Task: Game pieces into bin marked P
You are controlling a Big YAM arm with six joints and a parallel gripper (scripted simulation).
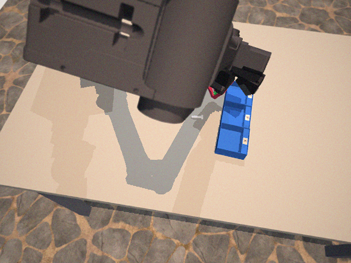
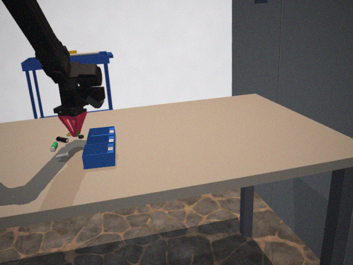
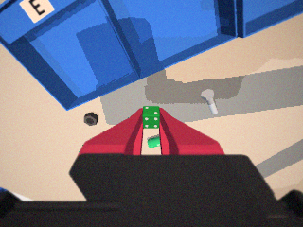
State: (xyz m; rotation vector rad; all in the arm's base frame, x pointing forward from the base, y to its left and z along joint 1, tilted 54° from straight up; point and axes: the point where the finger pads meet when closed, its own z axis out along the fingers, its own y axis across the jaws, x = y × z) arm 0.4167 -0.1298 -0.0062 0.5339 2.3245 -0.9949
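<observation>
My gripper (image 3: 151, 113) has red fingers and is shut on a green die (image 3: 151, 116) with white pips. It holds the die low over the table, just left of a row of three blue bins (image 2: 99, 147). The gripper also shows in the exterior view (image 2: 75, 133) and, mostly hidden by the arm, in the top view (image 1: 214, 92). The wrist view shows the bin labelled E (image 3: 80, 52) and the bin beside it (image 3: 175, 28). I cannot read the other labels. A small green object (image 3: 152, 141) shows in the gap behind the die.
A black nut (image 3: 90, 118) and a grey bolt (image 3: 209, 100) lie on the table by the bins. A black cylinder (image 2: 62, 139), a green and white battery (image 2: 53, 146) and a small yellow ring (image 2: 68, 134) lie to the left. A blue rack stands behind the table.
</observation>
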